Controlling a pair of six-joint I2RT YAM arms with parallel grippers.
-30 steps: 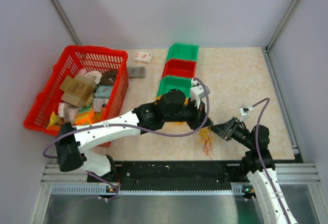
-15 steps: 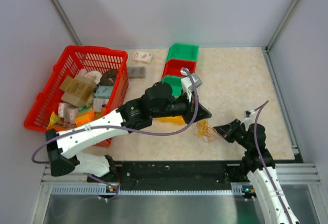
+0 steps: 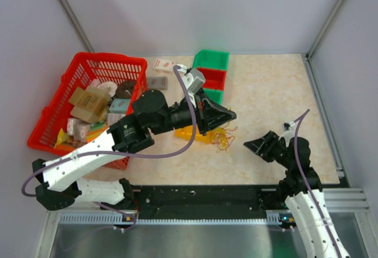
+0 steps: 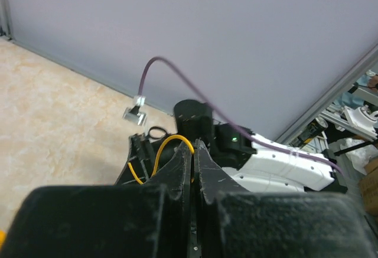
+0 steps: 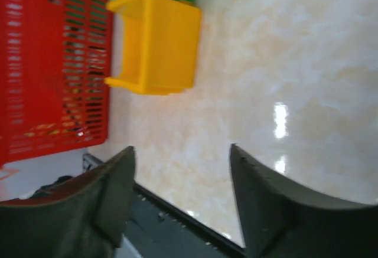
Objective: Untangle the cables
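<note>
The left pincer [image 3: 231,116] is clamped shut on the cables [image 3: 222,137]; the right pincer [image 3: 250,146] stands open and empty above the tabletop [image 3: 277,92].

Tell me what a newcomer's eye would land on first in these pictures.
First, the big red plastic basket crammed with packages, at the left of the table. Next, the left tool, shut at mid-table on a tangle of thin yellow and orange cables that trails beneath it. The right tool sits open to the tangle's right, holding nothing.
</note>
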